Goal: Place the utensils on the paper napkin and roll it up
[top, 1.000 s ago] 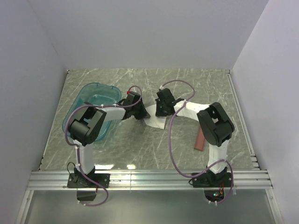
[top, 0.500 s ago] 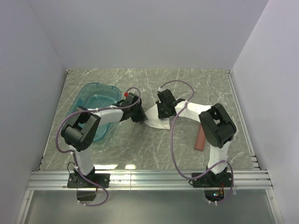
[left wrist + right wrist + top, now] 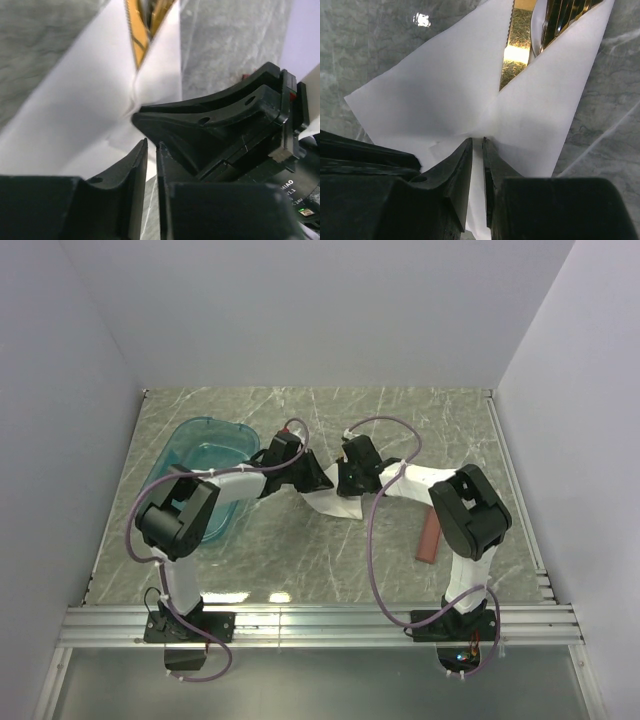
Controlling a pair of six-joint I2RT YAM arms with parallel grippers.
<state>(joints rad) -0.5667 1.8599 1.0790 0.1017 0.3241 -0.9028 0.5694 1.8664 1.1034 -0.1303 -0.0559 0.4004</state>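
Top external view: I saw that the left gripper [image 3: 320, 480] had swung in from the teal tub [image 3: 190, 455] side. It ended nose to nose with the right gripper [image 3: 346, 488] over the paper napkin [image 3: 330, 504].
Right arm: it had barely shifted meanwhile and stayed low on the middle of the sheet.
Napkin: it lay on the table [image 3: 300, 550] between the two arms, near the centre, with two flaps already folded inward.
Utensils: the utensils [image 3: 520, 45] sat inside that fold. In the right wrist view a serrated gold-toned blade and some tines showed in the open V between the flaps, and the rest was covered by paper.
Right hand: its jaws stood almost together with a ridge of white paper running up between them, so I read it as pinched on the napkin's crease.
Left hand: its fingers were a sliver apart at the same crease, just beside a right finger. I could not tell whether they had paper or only hovered at it.
Meaning for the task: by my judgement the placing was done and the rolling had started. The left hand's arrival looked like a setup for a two-handed fold or a handover of the crease.
Risk: two grippers were crowded on thin paper, so I expected it could tear or the fingers could knock together.
Tray: the reddish-brown tray [image 3: 429, 538] lay well apart, by the right arm.
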